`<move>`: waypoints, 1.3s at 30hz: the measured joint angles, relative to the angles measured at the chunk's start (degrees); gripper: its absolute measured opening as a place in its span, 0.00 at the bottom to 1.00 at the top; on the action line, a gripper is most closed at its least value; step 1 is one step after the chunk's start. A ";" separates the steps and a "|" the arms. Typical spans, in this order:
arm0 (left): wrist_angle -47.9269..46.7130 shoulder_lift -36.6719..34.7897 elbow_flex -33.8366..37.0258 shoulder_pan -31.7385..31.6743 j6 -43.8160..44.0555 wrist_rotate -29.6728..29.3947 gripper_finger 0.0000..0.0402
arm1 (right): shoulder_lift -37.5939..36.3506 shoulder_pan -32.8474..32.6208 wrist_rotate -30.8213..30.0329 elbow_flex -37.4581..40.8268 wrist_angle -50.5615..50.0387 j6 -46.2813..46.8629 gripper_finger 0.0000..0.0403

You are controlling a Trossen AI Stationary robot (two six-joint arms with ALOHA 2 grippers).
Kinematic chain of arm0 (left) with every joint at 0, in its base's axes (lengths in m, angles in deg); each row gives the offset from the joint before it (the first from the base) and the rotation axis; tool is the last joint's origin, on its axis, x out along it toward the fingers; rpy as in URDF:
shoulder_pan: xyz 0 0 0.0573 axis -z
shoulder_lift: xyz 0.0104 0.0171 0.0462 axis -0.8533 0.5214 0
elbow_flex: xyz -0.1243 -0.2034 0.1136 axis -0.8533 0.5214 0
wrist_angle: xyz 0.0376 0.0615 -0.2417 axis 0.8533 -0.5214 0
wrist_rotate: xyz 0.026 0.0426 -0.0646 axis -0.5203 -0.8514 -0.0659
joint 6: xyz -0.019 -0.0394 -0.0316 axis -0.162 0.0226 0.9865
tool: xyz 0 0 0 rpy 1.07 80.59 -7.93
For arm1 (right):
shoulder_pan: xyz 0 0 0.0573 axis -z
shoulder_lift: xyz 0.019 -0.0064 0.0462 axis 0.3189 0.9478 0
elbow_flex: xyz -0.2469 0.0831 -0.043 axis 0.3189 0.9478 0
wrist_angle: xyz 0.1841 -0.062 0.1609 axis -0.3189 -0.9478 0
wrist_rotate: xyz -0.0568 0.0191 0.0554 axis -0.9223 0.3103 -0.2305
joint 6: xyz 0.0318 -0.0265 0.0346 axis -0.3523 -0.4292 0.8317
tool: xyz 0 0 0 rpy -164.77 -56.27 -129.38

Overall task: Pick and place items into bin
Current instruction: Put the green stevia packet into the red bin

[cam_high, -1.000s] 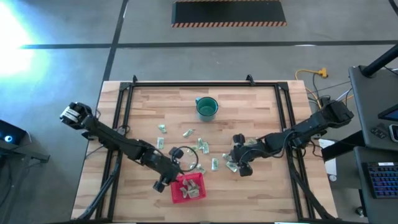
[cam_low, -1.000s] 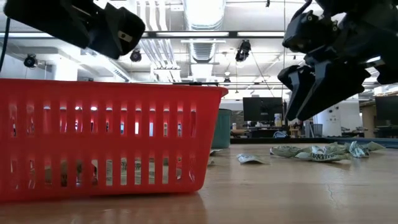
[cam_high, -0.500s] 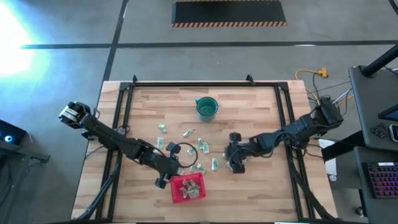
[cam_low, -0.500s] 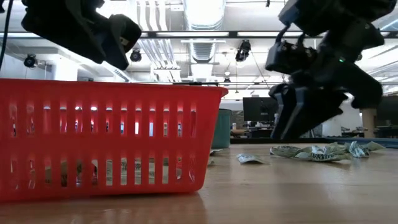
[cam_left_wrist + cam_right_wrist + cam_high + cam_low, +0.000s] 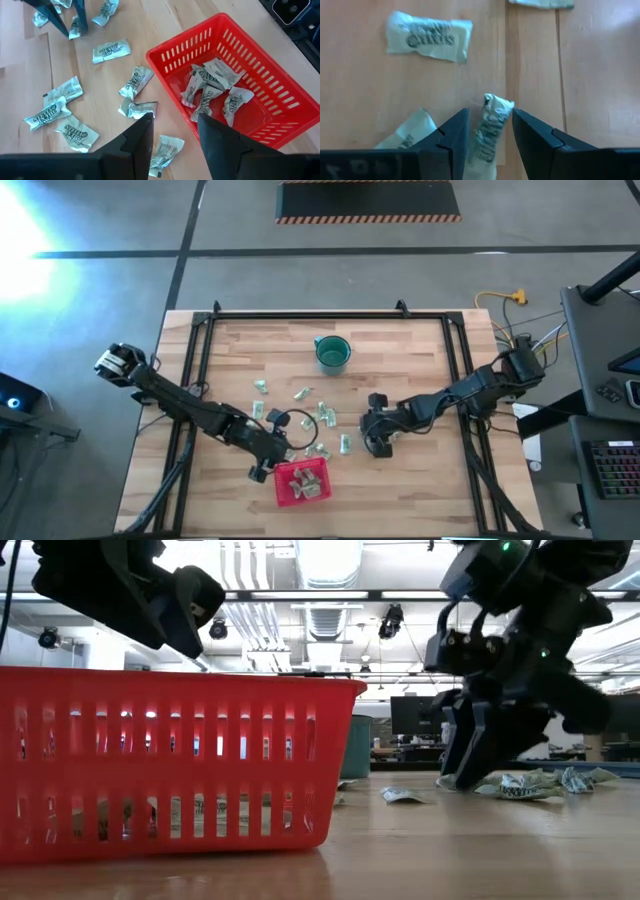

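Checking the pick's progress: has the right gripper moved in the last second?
Yes. The right gripper dropped onto a packet.

Bin (image 5: 260,75): bright red plastic, walls patterned with rows of vertical slots, pale light seen through them in the low view. Packets (image 5: 111,51): pale green and whitish wrappers, darker green lettering printed on them, crinkled sheen; same colouring seen on those inside the bin (image 5: 212,87) and on the packet (image 5: 490,127) between the right arm's dark jaws. Cup (image 5: 333,353): teal green, round. Worktop (image 5: 420,360): light wood, plank seams and grain streaks, framed by black rails. Both arms: black throughout. Floor (image 5: 300,275): grey, crossed by dark lines; a black mat (image 5: 368,200) edged with orange-and-black hazard stripes. Yellow cable (image 5: 500,299) noted beside the worktop.
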 joint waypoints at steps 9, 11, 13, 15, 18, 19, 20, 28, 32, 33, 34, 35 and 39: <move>-0.07 0.00 0.00 0.00 0.00 0.00 0.34 | -0.56 1.28 0.01 -0.45 -0.37 -1.75 0.25; -0.12 0.00 0.00 0.00 0.00 0.00 0.34 | -0.56 1.26 0.02 -0.45 -0.57 -2.37 0.21; -0.16 0.01 0.00 0.00 0.00 0.00 0.34 | -0.56 1.28 -0.02 -0.45 -0.50 -3.04 0.17; -0.16 0.00 0.00 0.00 0.00 0.00 0.34 | -0.58 1.28 0.00 -0.45 -0.61 -3.65 0.12; -0.16 0.01 0.00 0.00 0.00 0.00 0.34 | -0.67 1.26 0.00 -0.45 -0.63 -4.51 0.05; -0.16 0.00 0.00 0.00 -0.02 0.00 0.34 | -0.67 1.28 0.00 -0.45 -0.65 -4.78 0.03; -0.16 0.00 0.00 0.00 -0.02 0.00 0.34 | -0.67 1.28 0.00 -0.45 -0.64 -5.04 0.03; -0.16 0.00 0.02 0.00 -0.13 -0.02 0.34 | -2.11 0.93 -0.06 -3.04 -0.56 -7.06 0.02; -0.16 0.02 0.02 0.00 -0.15 0.00 0.34 | -2.71 -0.20 -0.11 -5.77 -0.38 -9.97 0.02; -0.19 0.01 0.02 0.00 -0.15 -0.01 0.34 | -2.76 -0.52 -0.13 -6.53 -0.39 -10.86 0.02; -0.20 0.00 0.02 0.00 -0.15 0.00 0.34 | -2.76 -0.87 -0.13 -7.47 -0.35 -11.78 0.02; -0.41 0.01 0.02 0.00 -0.15 -0.02 0.34 | -2.76 -1.21 -0.12 -8.35 -0.21 -12.44 0.02; -2.29 0.00 0.02 0.00 -0.15 -1.26 0.34 | -2.76 -2.92 -0.09 -11.71 0.54 -14.82 0.02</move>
